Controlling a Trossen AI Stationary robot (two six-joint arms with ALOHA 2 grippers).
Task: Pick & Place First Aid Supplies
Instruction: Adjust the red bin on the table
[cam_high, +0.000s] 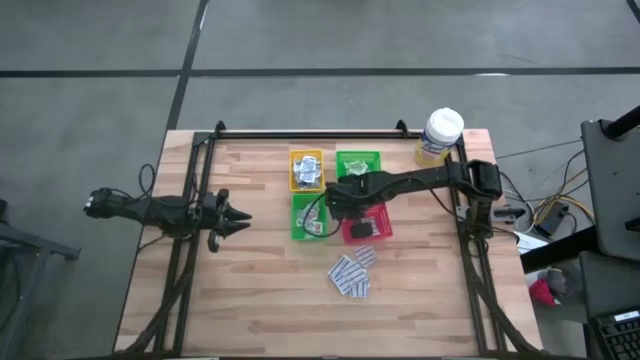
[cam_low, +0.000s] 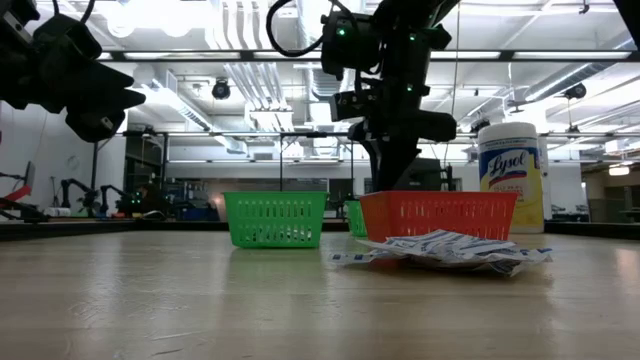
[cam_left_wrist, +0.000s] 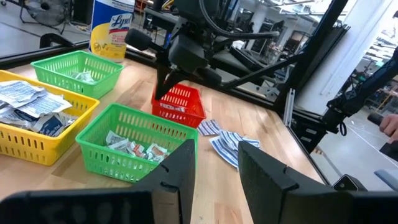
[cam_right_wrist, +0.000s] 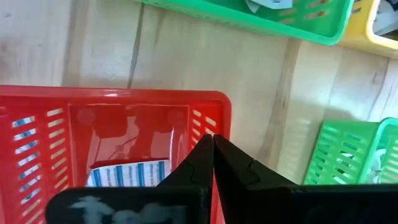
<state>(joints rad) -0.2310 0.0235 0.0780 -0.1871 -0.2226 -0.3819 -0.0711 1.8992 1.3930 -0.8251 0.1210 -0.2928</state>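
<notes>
Sorting looks partly done to me. All four little baskets already have stuff in them, but a loose pile of blue-and-white packets (cam_high: 351, 274) is still sitting on the wooden table (cam_high: 250, 300), just in front of the red basket (cam_high: 372, 229).

The right gripper (cam_right_wrist: 212, 148) hangs over the red basket's corner, jaws clenched with nothing visible between them, and one blue-striped packet (cam_right_wrist: 127, 173) lies inside below it.

The yellow basket (cam_left_wrist: 37, 140) holds white-grey sachets (cam_left_wrist: 25, 106). The near green basket (cam_left_wrist: 134, 146) has small mixed packets, and the far green basket (cam_left_wrist: 78, 71) has a few pale ones.

The left gripper (cam_high: 238, 221) waits off to the left side, jaws partly apart, holding nothing.
</notes>
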